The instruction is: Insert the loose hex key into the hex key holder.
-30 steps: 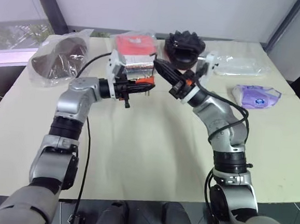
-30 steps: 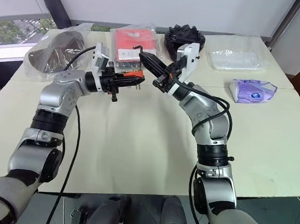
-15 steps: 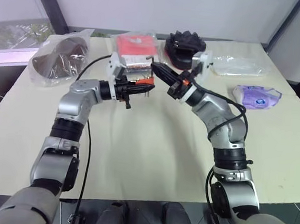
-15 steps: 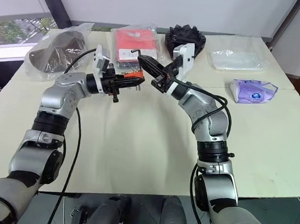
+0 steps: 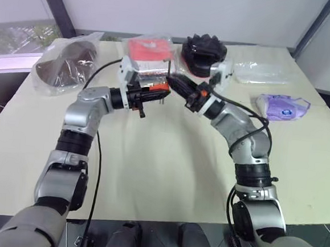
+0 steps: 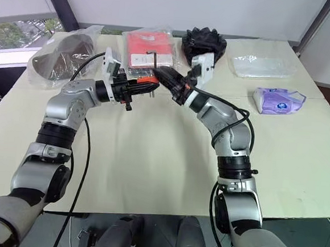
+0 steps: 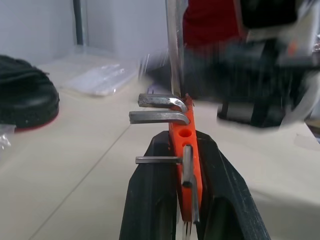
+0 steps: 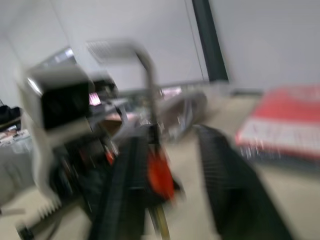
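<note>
Left gripper [image 7: 186, 200] clamps small orange plastic hex key holder [image 7: 187, 150]; thin silver L-shaped hex key [image 7: 173, 47] stands in its top hole. Right gripper [image 8: 172, 165] jaws parted: back off straight, avoid knocking key.

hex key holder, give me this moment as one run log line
left tool: shut on hex key holder | right tool: fingers apart beside holder | loose hex key: upright at holder's end | seating: cannot tell

Cream tabletop [image 5: 161, 174]. Upper left: dark item in a clear plastic bag [image 5: 64, 64]. Top centre: flat red packet in clear plastic [image 5: 149, 49], with a black ridged object [image 5: 203, 51] beside it. Upper right: clear plastic bag [image 5: 263, 72]; below it, a purple packet [image 5: 281, 104].
</note>
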You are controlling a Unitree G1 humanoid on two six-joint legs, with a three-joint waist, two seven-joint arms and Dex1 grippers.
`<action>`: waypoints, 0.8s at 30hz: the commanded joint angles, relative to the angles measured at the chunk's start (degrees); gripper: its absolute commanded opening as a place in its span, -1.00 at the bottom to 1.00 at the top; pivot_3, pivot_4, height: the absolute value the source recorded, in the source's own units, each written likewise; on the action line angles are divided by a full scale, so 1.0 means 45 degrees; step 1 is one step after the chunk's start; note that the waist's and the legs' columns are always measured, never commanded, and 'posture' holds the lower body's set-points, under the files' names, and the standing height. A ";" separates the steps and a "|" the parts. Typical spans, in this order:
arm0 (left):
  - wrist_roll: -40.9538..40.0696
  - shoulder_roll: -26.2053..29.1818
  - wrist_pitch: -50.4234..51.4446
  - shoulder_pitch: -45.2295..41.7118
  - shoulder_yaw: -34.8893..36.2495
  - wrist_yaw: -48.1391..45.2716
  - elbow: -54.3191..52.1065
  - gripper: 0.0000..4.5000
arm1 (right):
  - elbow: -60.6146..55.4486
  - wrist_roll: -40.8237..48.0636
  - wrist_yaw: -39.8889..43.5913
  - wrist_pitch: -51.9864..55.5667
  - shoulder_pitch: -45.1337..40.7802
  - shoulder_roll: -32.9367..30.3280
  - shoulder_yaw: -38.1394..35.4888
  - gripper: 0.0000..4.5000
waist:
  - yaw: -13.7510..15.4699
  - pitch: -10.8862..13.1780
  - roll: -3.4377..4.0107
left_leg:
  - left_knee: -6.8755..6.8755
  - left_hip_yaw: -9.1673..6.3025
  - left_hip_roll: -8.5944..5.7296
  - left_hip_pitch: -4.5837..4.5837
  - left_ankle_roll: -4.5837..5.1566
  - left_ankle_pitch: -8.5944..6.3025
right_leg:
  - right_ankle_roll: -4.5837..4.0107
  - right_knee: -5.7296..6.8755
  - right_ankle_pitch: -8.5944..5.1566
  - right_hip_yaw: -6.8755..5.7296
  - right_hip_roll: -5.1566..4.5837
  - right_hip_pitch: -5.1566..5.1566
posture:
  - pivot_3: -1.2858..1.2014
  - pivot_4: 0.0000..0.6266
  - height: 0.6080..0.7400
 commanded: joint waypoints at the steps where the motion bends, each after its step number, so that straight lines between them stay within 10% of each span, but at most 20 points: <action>1: -0.0197 0.0099 -0.0684 -0.0364 0.0276 -0.0254 -0.0574 -1.00 | -0.0223 -0.0270 -0.0266 -0.0171 -0.0144 -0.0119 -0.0165 0.63 | 0.0000 0.0000 0.0000 | 0.0000 -0.0001 0.0000 0.0001 0.0000 0.0000 | 0.0000 0.0000 0.0000 -0.0001 0.0002 0.0001 | 0.03 -0.52 1.00; 3: 0.0055 0.0154 -0.0912 -0.0236 0.0070 -0.0344 -0.0489 -1.00 | -0.0218 -0.0305 -0.0470 -0.0324 -0.0303 -0.0064 -0.0290 0.97 | -0.0014 0.0000 0.0000 | -0.0002 -0.0003 0.0001 0.0002 0.0000 0.0000 | 0.0000 0.0000 0.0000 -0.0002 0.0002 0.0000 | 0.03 -0.52 1.00; 24: 0.0440 -0.0040 -0.1037 0.0341 -0.0275 -0.0318 -0.0280 -1.00 | -0.2919 0.0954 0.1401 0.1779 0.0322 -0.1349 0.0453 0.97 | 0.0008 0.0001 -0.0002 | 0.0001 -0.0003 0.0001 0.0001 0.0008 -0.0004 | 0.0002 -0.0004 -0.0001 -0.0003 0.0002 0.0005 | 0.03 -0.52 1.00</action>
